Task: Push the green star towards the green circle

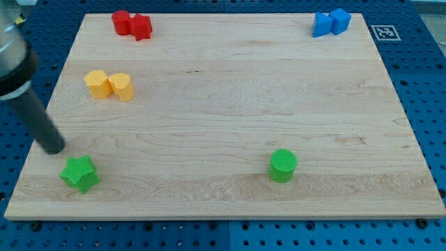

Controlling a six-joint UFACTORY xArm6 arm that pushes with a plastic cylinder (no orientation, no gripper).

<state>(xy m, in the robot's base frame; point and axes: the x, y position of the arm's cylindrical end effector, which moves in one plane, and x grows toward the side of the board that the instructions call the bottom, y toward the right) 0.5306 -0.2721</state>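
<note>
One bare stretch between green star [79,173] and green circle [283,165], my tip [53,147] just above-left of star

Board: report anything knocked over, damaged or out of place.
Nothing stands out. The green star, green circle, red, yellow and blue pairs sit flat; my tip is just up-left of the star.

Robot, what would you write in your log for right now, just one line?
my tip: above-left of green star, close, contact unclear | green circle: far toward view's right | push: not visibly started
</note>
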